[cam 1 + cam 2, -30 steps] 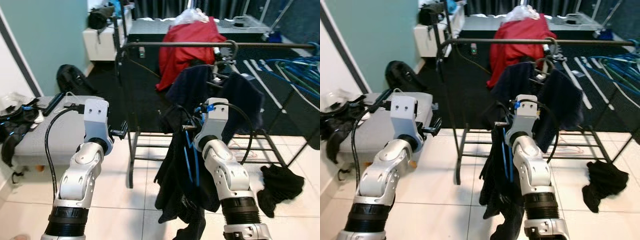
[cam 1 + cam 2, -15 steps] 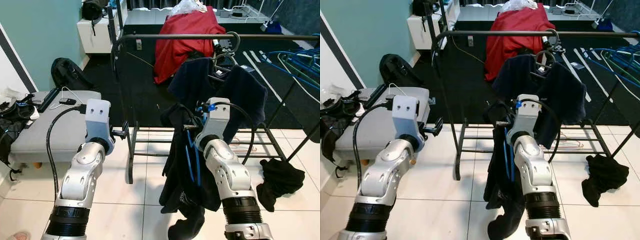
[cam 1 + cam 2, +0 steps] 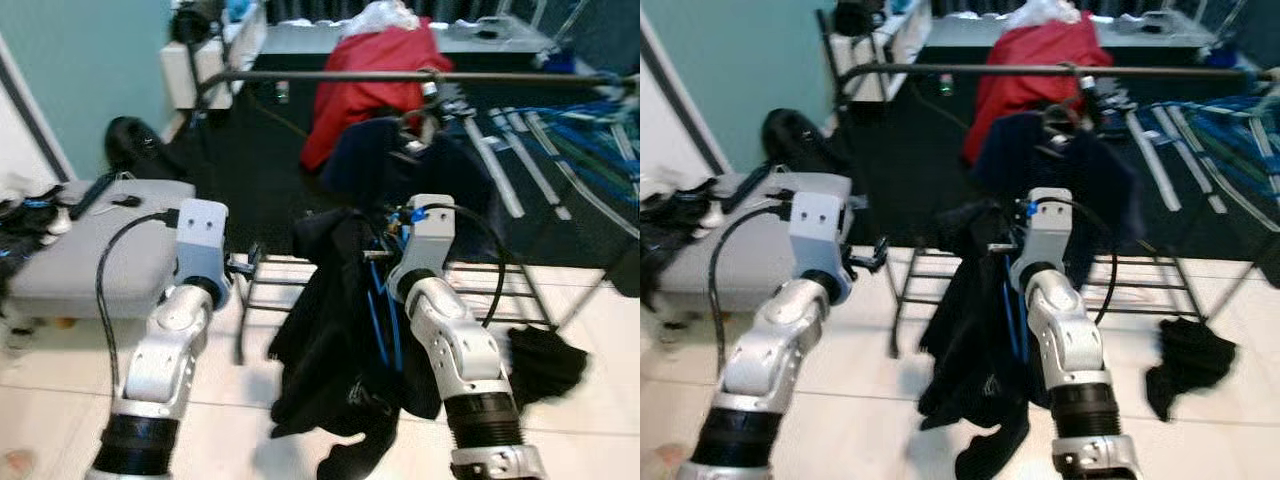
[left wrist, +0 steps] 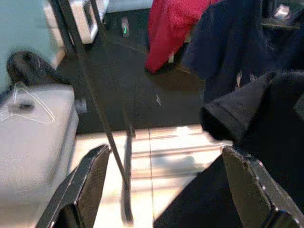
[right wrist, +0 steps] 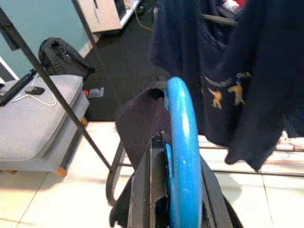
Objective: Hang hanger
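I'm facing the clothes rack, where a navy shirt is hanging from the rail. My right gripper is pinching the blue hanger, draped with a black garment, below the rail. My left gripper is hovering beside it, fingers spread wide.
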